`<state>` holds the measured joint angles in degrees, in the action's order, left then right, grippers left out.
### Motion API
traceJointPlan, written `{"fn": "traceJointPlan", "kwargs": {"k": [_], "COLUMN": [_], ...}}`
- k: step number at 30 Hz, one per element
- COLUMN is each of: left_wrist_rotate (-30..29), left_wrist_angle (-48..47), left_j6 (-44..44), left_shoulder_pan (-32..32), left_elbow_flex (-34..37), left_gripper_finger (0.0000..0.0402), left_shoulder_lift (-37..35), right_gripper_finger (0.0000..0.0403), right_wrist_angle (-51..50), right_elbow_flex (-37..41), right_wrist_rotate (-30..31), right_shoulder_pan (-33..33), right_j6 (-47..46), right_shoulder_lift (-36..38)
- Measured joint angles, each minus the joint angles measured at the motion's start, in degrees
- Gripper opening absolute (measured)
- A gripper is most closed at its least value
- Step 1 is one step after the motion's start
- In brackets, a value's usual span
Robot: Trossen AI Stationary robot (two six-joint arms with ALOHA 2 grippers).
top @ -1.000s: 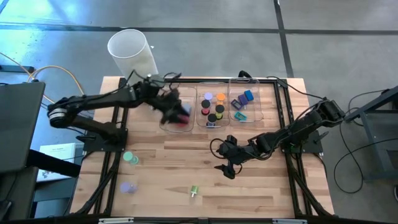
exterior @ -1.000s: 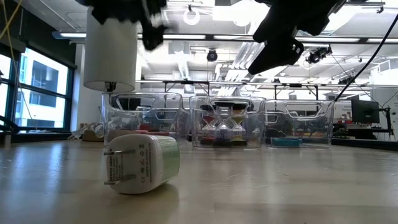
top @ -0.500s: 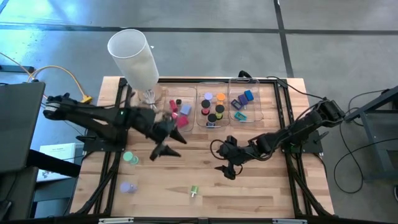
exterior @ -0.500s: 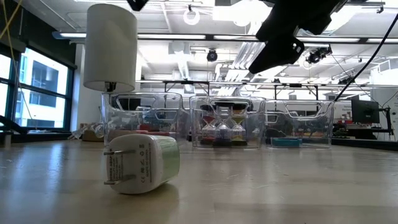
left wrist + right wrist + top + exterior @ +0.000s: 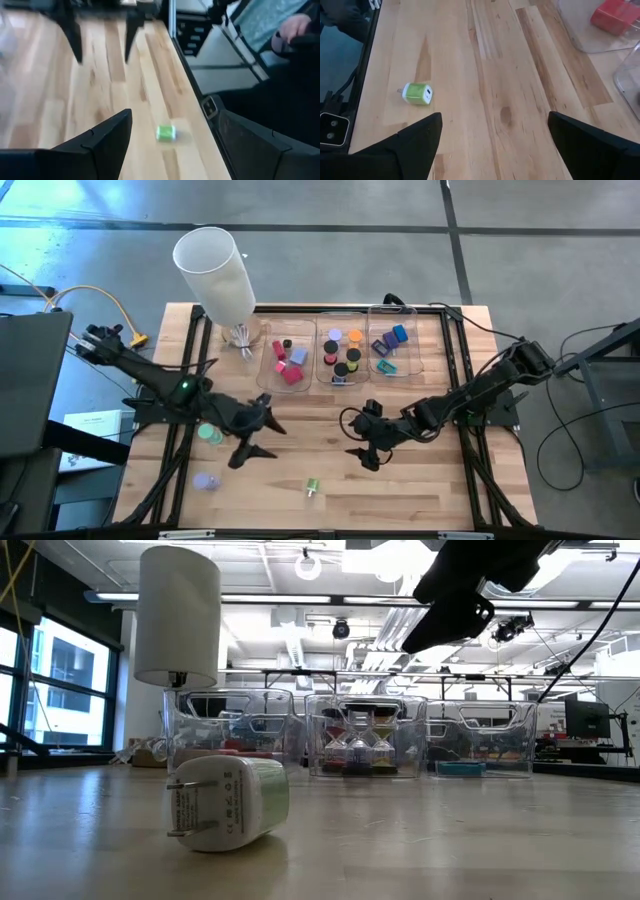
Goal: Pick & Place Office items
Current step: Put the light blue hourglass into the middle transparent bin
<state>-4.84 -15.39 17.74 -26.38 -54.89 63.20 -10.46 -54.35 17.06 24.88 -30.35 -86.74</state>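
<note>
A green charger plug (image 5: pixel 311 487) lies on its side near the table's near edge; it also shows in the low view (image 5: pixel 225 802) and both wrist views (image 5: pixel 165 132) (image 5: pixel 418 93). A teal cap (image 5: pixel 209 433) and a lavender cap (image 5: pixel 205 480) rest on the near left part of the table. The other small pieces lie in three clear trays (image 5: pixel 342 376) at the far side. My left gripper (image 5: pixel 257 442) (image 5: pixel 173 117) hovers open over the table's middle left, empty. My right gripper (image 5: pixel 363 436) (image 5: pixel 494 116) hovers open right of centre, empty.
A big white translucent cylinder (image 5: pixel 215 268) stands at the far left corner, beside the left tray. Black frame rails run along the table's left and right sides. Bare wood lies between the two grippers and the near edge. A person's hand (image 5: pixel 295 25) shows beyond the table.
My left gripper has left the space above the left tray and swung toward the table's near edge, and it now hangs over the middle left of the table. It has also gone out of the low view. My right arm has kept still.
</note>
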Motion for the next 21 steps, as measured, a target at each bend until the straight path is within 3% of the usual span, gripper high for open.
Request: {"fn": "traceJointPlan", "kwargs": {"k": [8, 15, 21], "left_wrist_rotate": [-4.14, -6.02, -8.05], "left_wrist_angle": [-10.23, -12.21, -16.56], "left_j6": [17.25, 16.99, 12.15], "left_shoulder_pan": [-2.72, -2.74, -1.28], "left_elbow_flex": [0.0, -1.68, -10.27], "left_gripper_finger": [0.0292, 0.0292, 0.0292], "left_shoulder_lift": [0.0, 0.0, 0.0], "right_gripper_finger": [0.0352, 0.0352, 0.0352], "right_wrist_angle": [0.39, 0.41, 0.41], "right_elbow_flex": [0.0, 0.0, 0.0], "right_wrist_rotate": [0.45, 1.2, 1.09], "right_shoulder_pan": [0.0, -0.63, -1.06], "right_j6": [0.0, 0.09, -1.2], "right_shoulder_lift": [0.0, 0.0, 0.0]}}
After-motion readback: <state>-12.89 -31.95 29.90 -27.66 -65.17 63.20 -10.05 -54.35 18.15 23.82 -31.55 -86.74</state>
